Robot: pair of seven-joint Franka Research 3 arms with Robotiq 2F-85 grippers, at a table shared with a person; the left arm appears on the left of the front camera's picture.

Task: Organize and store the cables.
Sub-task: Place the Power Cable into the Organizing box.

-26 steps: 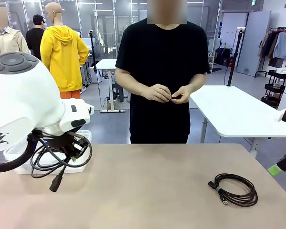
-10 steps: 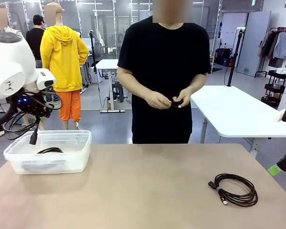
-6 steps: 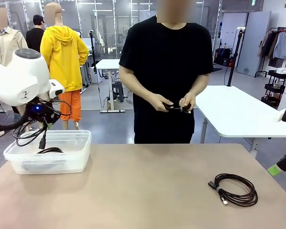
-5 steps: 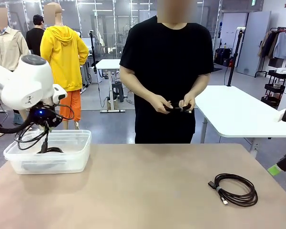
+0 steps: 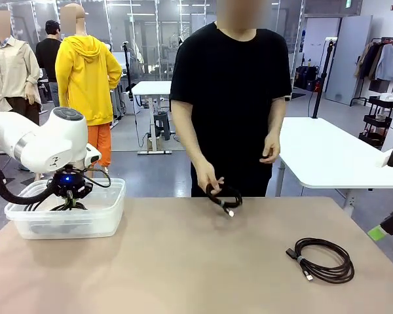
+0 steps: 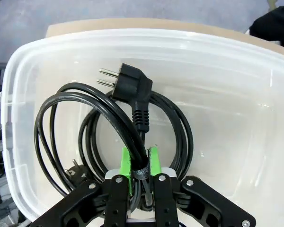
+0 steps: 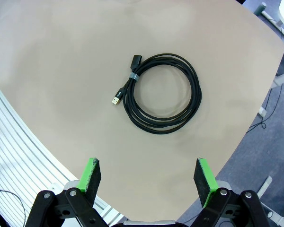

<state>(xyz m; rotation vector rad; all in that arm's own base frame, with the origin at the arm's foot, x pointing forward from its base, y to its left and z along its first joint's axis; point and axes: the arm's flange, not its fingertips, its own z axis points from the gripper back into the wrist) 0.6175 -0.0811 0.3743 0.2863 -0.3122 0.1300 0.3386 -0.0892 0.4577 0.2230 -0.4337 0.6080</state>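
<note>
While the left gripper has sunk into the clear bin, the person's hand has dropped a small coil from chest height to the table.

Half a second ago the left gripper hung above the bin; now its green pads are clamped on the power cable coil inside the bin, plug up, with another cord beneath. The small coil is held well to the right of the bin. The USB cable coil lies unmoved farther right of the bin, under the right gripper, whose jaws stand wide apart and empty.
</note>
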